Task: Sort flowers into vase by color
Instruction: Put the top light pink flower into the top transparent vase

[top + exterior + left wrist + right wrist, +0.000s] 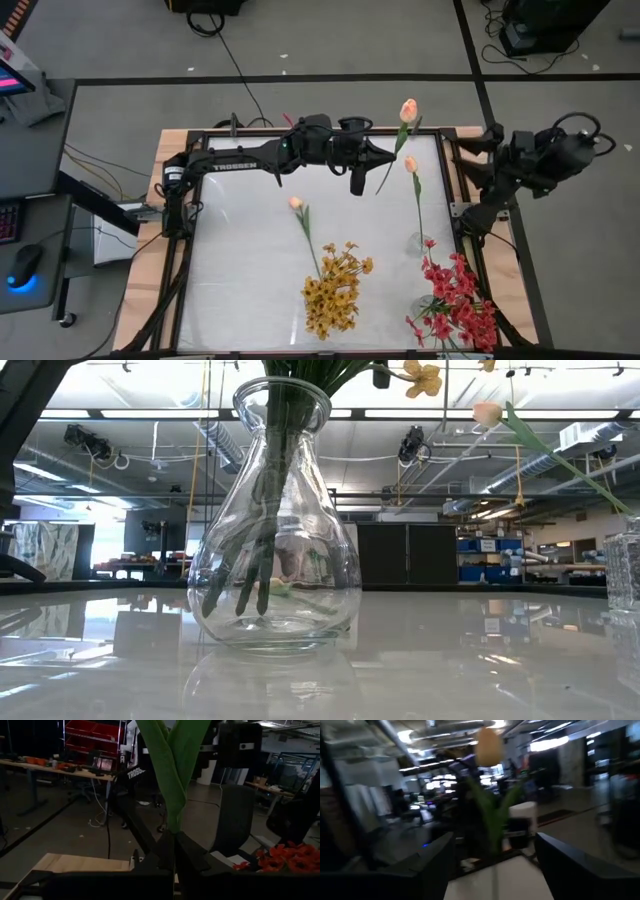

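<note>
Left end effector [390, 158] is clenched on the green stem of a peach tulip [408, 108]. It hangs over the far middle of the bench [240, 240], on the far side of the slim glass vase [422, 243] and a little to its left. That vase is the landmark, and it already holds another peach tulip [410, 163]. The coming move is a handover to the right end effector. The vase mouth lies on the near side of the grip and slightly right of it, so the stem must afterwards travel that way. The held stem's long axis is tilted, with the bud pointing away from the vase and its lower end slanting back towards the near left. It will likely need to be brought upright before it can go in. The left arm is the nearer of the two.

The right end effector [492, 865] is moving beyond the vase at the bench's right edge, its fingers spread and empty.

Near and left of the slim vase stands the bushy yellow-orange cluster [335, 290]. Just near and right of it is the red-pink cluster [455, 305]. A third peach tulip [296, 203] leans out left of the slim vase, its stem running towards the yellow bunch.

The held flower has a small closed peach bud, a thin stem and two long green leaves [172, 765] that rise straight out of the grip.
</note>
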